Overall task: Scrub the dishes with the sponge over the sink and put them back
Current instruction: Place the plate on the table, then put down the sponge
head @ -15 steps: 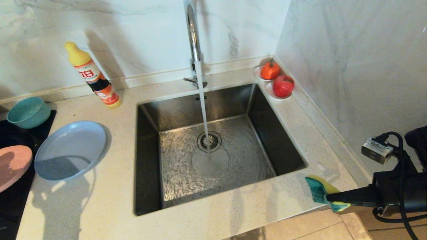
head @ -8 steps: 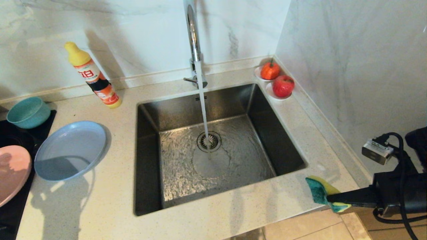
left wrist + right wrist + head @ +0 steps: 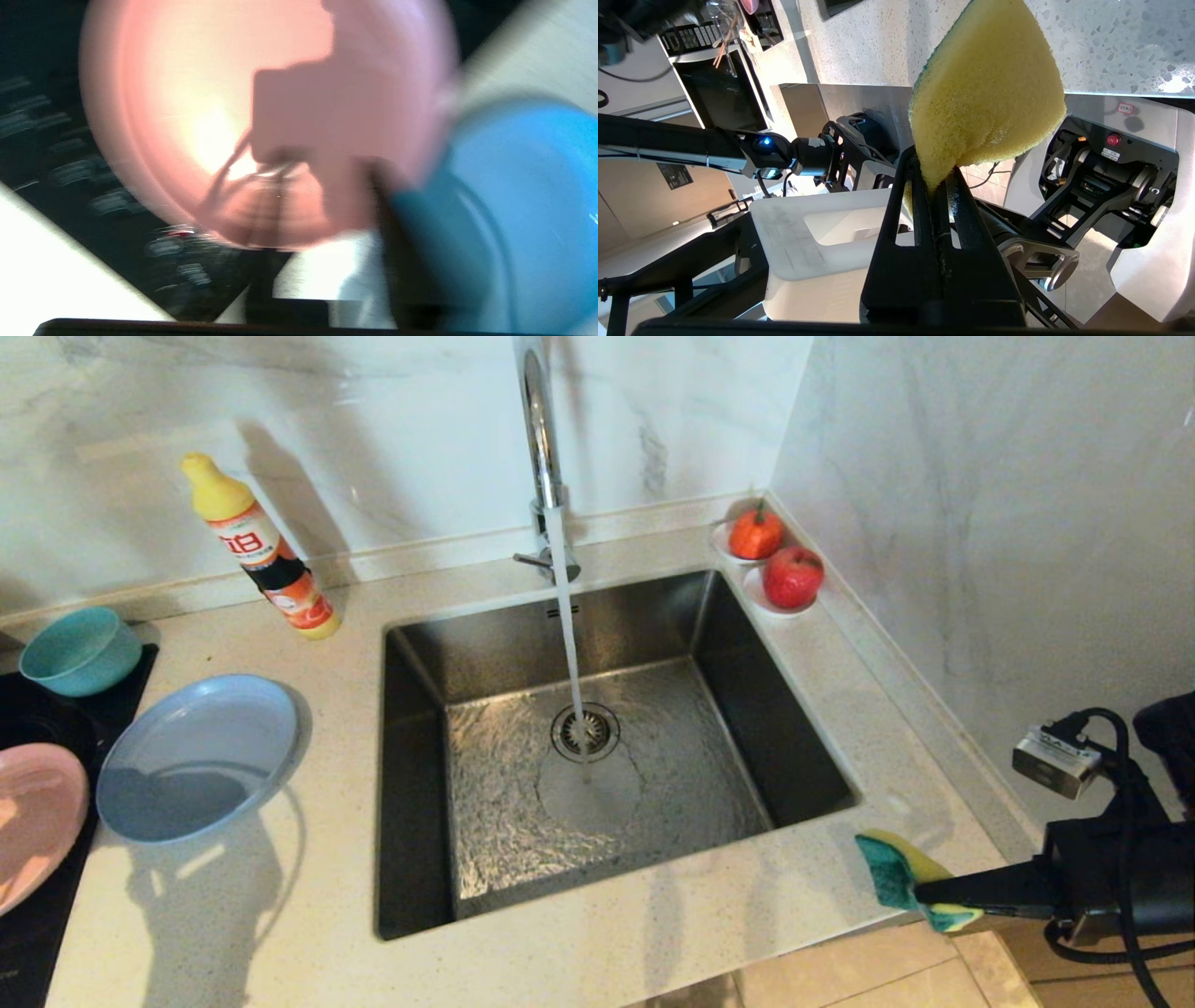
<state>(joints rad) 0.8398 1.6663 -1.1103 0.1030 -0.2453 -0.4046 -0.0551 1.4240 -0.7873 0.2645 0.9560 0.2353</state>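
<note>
At far left, a smooth round pink plate (image 3: 33, 821) lies on the dark hob beside a pale-blue plate (image 3: 198, 756); left gripper's jaws are partly open; whether they're closing can't be told. Steel sink (image 3: 597, 737) centre. Right gripper (image 3: 924, 894) pinches the porous yellow-green sponge (image 3: 901, 873).

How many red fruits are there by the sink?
2. Both sit on tiny white saucers on the counter at the sink's far right corner: an orange-red fruit nearest the wall, and a red fruit just in front of it. None looks hidden.

Pink plate (image 3: 37, 821), teal bowl (image 3: 79, 651), yellow-green sponge (image 3: 901, 877)
</note>
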